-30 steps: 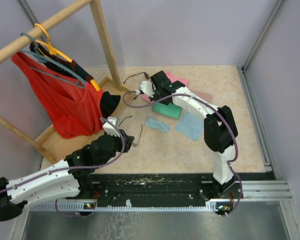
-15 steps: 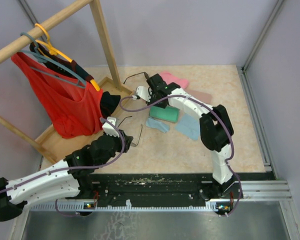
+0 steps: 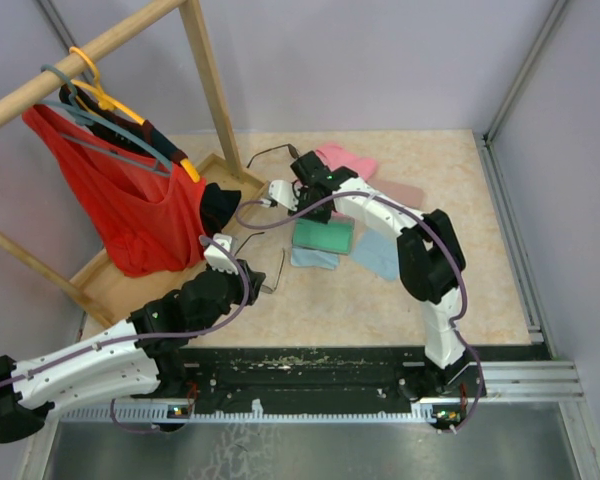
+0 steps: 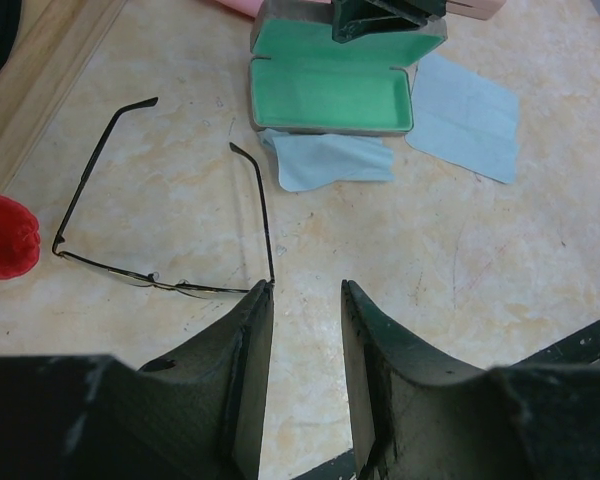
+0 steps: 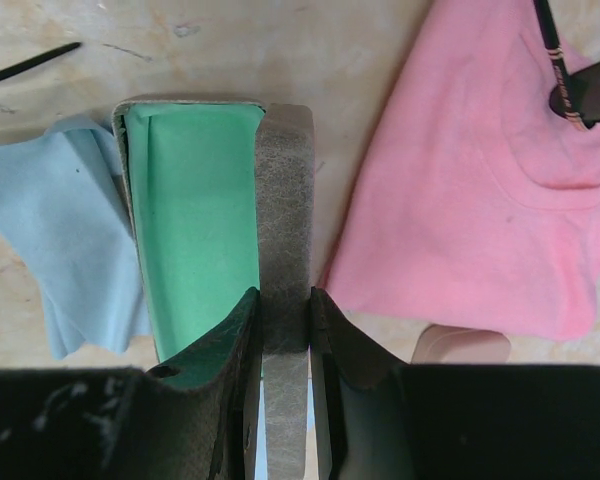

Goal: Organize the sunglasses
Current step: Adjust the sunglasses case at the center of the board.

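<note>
One pair of sunglasses (image 4: 263, 210) lies unfolded on the table (image 3: 380, 300), lenses toward me; it also shows in the top view, sunglasses (image 3: 281, 262). My left gripper (image 4: 307, 290) is open just in front of it, the left fingertip (image 4: 260, 300) beside the frame's right hinge, holding nothing. A second pair of sunglasses (image 3: 270, 152) lies at the back by the pink cloth (image 3: 345, 160); its arm (image 5: 558, 60) crosses the pink. My right gripper (image 5: 285, 300) is shut on the raised lid of the open grey case (image 5: 285, 190), whose green lining (image 4: 330, 95) faces up.
Two light-blue cloths (image 4: 330, 160) (image 4: 465, 105) lie by the grey case, one partly under it. A tan piece (image 3: 405, 190) sits behind the pink cloth. A wooden rack (image 3: 210, 80) with a red garment (image 3: 130, 210) on hangers stands at the left.
My right gripper has pulled the grey case nearer and to the left, onto the nearer blue cloth, and turned it. The left arm and the near sunglasses have stayed still.
</note>
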